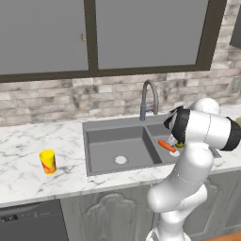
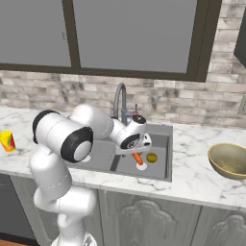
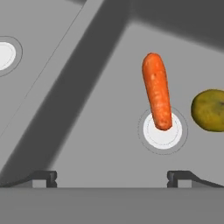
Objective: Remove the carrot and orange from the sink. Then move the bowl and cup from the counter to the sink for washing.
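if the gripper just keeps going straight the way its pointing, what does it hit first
Most likely the floor of the sink basin, just short of the carrot lying over the drain. The open gripper is centred a little beside the carrot, with the orange further off. Depth is uncertain.

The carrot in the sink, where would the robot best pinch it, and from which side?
Probably across the carrot's thick middle, coming straight down from above. It lies flat in the sink, narrow tip over the drain, so fingers can straddle its slim width. The orange sits apart.
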